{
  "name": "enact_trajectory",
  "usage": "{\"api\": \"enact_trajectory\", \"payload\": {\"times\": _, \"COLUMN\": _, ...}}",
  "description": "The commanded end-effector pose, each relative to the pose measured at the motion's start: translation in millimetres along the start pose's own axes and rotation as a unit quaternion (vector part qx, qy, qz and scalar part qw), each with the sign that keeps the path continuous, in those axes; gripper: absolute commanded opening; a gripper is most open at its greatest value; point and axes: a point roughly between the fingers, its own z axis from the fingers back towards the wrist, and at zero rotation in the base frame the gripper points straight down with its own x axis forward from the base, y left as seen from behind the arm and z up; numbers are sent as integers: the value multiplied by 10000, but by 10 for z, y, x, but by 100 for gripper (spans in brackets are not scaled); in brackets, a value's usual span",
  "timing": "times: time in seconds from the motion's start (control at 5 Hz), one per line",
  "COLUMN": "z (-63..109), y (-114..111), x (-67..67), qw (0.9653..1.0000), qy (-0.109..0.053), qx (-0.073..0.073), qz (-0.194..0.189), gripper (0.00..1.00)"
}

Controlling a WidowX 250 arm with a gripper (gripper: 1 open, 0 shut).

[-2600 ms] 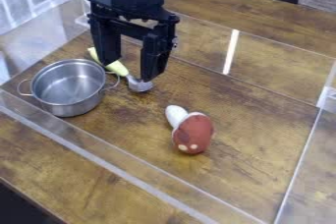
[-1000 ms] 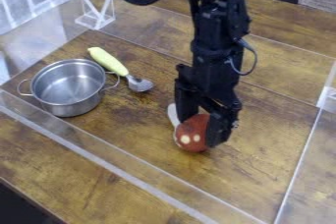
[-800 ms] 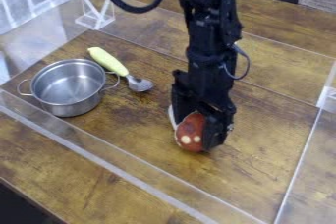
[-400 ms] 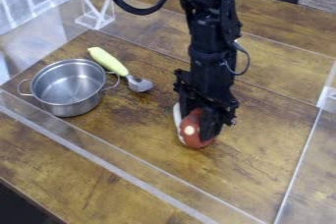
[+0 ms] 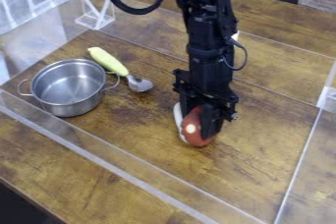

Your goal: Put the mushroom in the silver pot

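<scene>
A robot test setup in a lab-type space is indicated. A wooden bench (image 5: 79, 184) is enclosed by low clear acrylic walls (image 5: 144, 184), and a black robot arm (image 5: 203, 41) is stationed over it. Toy kitchen props are laid out: a silver pot (image 5: 70, 85), a spoon (image 5: 116, 68) and a mushroom (image 5: 195, 132).

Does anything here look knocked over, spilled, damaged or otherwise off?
Nothing stands out. The silver pot sits upright and empty on the wooden table, the spoon lies flat beside it, and the claw is shut on the mushroom down at the tabletop. No spill or damage shows.
</scene>
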Motion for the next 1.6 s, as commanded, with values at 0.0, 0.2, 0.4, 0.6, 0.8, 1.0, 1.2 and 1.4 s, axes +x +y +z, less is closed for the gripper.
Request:
{"api": "enact_trajectory", "payload": {"times": 0.0, "z": 28, "y": 90, "x": -105, "qw": 10000, "qy": 23, "qx": -90, "qz": 30, "gripper": 0}}
{"api": "enact_trajectory", "payload": {"times": 0.2, "z": 23, "y": 94, "x": -213, "qw": 9998, "qy": 118, "qx": -154, "qz": 45, "gripper": 0}}
{"api": "enact_trajectory", "payload": {"times": 0.4, "z": 11, "y": 23, "x": -301, "qw": 9993, "qy": 313, "qx": -150, "qz": -100, "gripper": 0}}
{"api": "enact_trajectory", "payload": {"times": 0.6, "z": -6, "y": -50, "x": -380, "qw": 9983, "qy": 488, "qx": -142, "qz": -283, "gripper": 0}}
{"api": "enact_trajectory", "payload": {"times": 0.8, "z": -26, "y": -154, "x": -351, "qw": 9973, "qy": 555, "qx": -177, "qz": -437, "gripper": 0}}
{"api": "enact_trajectory", "payload": {"times": 1.0, "z": -45, "y": -258, "x": -303, "qw": 9963, "qy": 577, "qx": -194, "qz": -600, "gripper": 0}}
{"api": "enact_trajectory", "payload": {"times": 1.2, "z": -60, "y": -361, "x": -249, "qw": 9954, "qy": 555, "qx": -209, "qz": -747, "gripper": 0}}
{"api": "enact_trajectory", "payload": {"times": 1.4, "z": 257, "y": -317, "x": -248, "qw": 9972, "qy": 442, "qx": -20, "qz": -595, "gripper": 0}}
